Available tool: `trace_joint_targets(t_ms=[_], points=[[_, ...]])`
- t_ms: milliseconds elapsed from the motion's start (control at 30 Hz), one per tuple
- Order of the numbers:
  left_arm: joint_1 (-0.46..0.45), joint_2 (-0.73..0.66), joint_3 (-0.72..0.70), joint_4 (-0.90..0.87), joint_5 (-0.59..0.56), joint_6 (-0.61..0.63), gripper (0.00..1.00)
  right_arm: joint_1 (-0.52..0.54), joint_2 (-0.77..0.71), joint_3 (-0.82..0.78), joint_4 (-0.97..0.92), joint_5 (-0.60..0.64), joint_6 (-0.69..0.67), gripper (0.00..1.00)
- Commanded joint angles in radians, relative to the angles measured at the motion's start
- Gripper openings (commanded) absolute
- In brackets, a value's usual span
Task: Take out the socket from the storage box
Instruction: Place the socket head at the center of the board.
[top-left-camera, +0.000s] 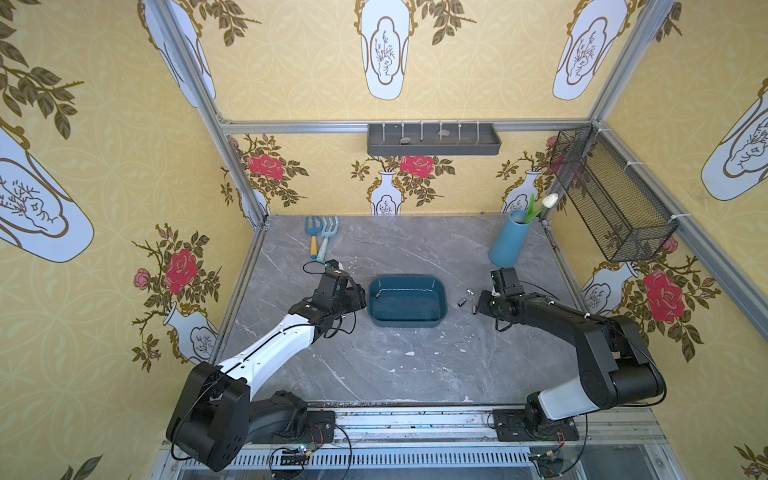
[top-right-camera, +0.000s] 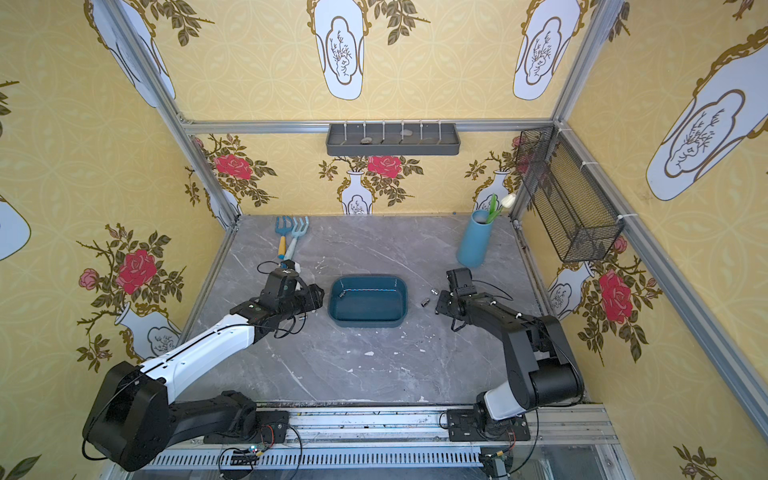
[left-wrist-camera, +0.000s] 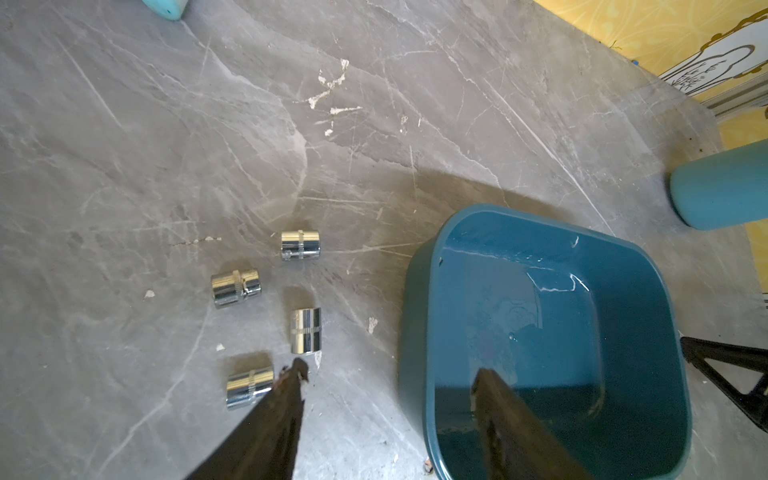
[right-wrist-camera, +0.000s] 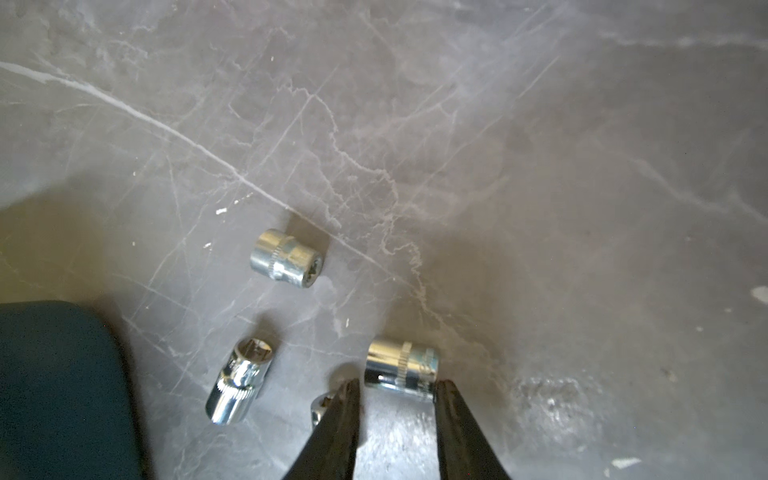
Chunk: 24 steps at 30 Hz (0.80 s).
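In both top views the shallow dark teal-blue plastic storage box (top-left-camera: 415, 309) (top-right-camera: 374, 307) stands in the middle of the grey marble-patterned desk (top-left-camera: 374, 365), between the two arms. A small shiny metal piece (top-left-camera: 378, 294) lies inside it, near the wall on the left arm's side.

In the left wrist view the left pincer (left-wrist-camera: 388, 376) is wide and holds nothing. One finger is over the box, and four short chrome steel sockets (left-wrist-camera: 300, 245) lie on the desk beside the box.

In the right wrist view the right pincer (right-wrist-camera: 397, 386) is narrow. A chrome socket (right-wrist-camera: 401, 365) lies on the desk between its tips; I cannot tell whether they press it.
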Motion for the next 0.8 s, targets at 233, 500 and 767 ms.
trace_joint_targets(t_ms=[233,500,767], points=[[0.001,-0.001,0.003,0.017,0.007,0.003,0.70,0.000,-0.020,0.014,-0.021,0.032,-0.005,0.41],[0.001,0.004,0.000,0.021,0.009,0.002,0.70,-0.010,0.008,0.050,-0.030,0.049,-0.019,0.45],[0.001,0.006,0.001,0.021,0.009,0.003,0.70,-0.021,0.060,0.080,-0.016,0.047,-0.031,0.48]])
